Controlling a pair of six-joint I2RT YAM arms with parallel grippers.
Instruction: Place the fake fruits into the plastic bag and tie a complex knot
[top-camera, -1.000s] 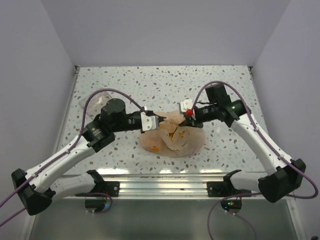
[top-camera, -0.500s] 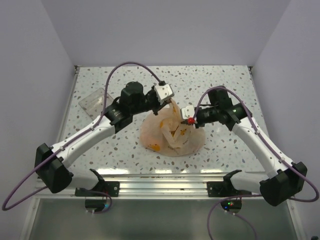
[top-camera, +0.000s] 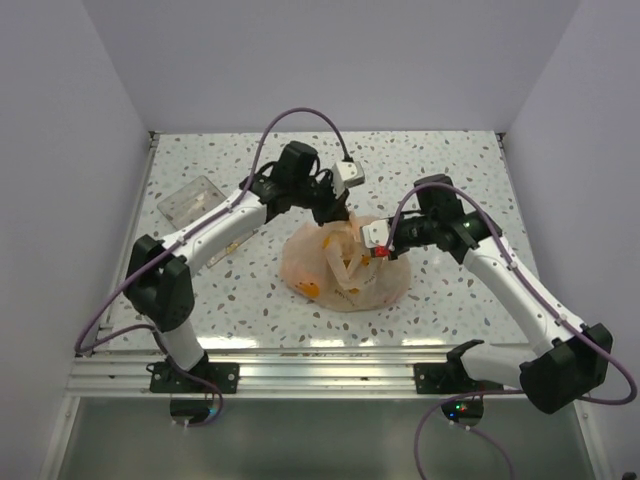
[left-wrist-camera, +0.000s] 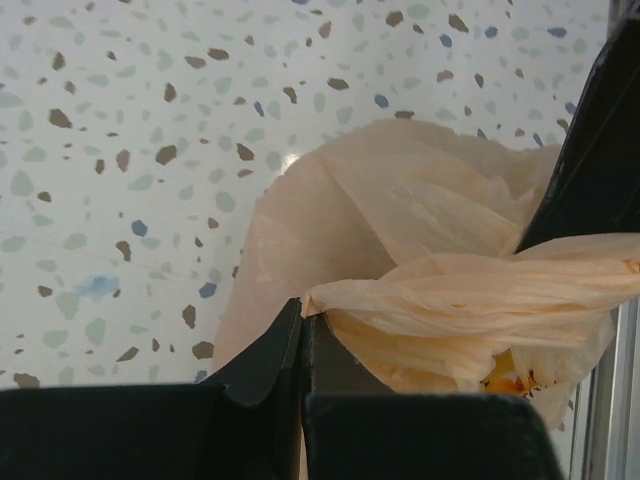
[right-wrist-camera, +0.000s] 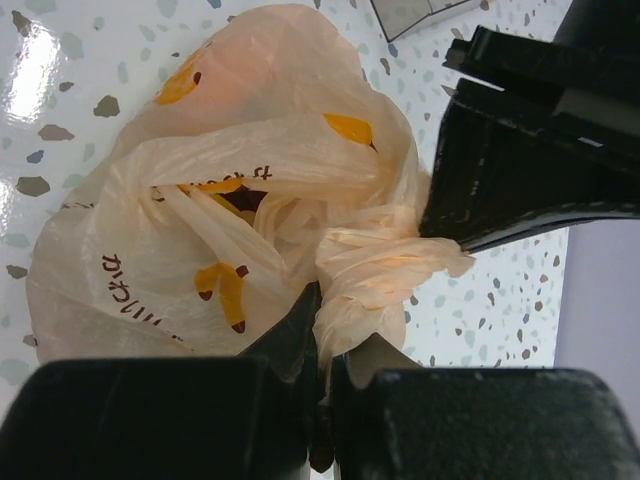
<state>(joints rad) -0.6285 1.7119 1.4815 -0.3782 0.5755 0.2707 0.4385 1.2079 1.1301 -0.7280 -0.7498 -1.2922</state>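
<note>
The peach-orange plastic bag (top-camera: 345, 265) lies bunched at the table's middle. My left gripper (top-camera: 337, 214) reaches over its far side and is shut on a twisted handle strip (left-wrist-camera: 470, 295), the jaws (left-wrist-camera: 302, 312) pressed together on its end. My right gripper (top-camera: 376, 250), at the bag's right side, is shut on the other gathered handle (right-wrist-camera: 385, 270), which runs from its jaws (right-wrist-camera: 325, 322) up to the left gripper (right-wrist-camera: 440, 236) close by. The fake fruits are hidden inside the bag (right-wrist-camera: 200, 200); only yellow-orange patches (right-wrist-camera: 225, 290) show on it, print or fruit I cannot tell.
A clear rectangular tray (top-camera: 190, 199) sits at the back left of the speckled table (top-camera: 450, 160); its corner shows in the right wrist view (right-wrist-camera: 410, 12). White walls close in the table on three sides. The metal rail (top-camera: 320, 362) runs along the near edge.
My left arm has swung from the bag's left side to behind it, carrying its handle down and across toward the right gripper. The right gripper shifted slightly toward the bag.
</note>
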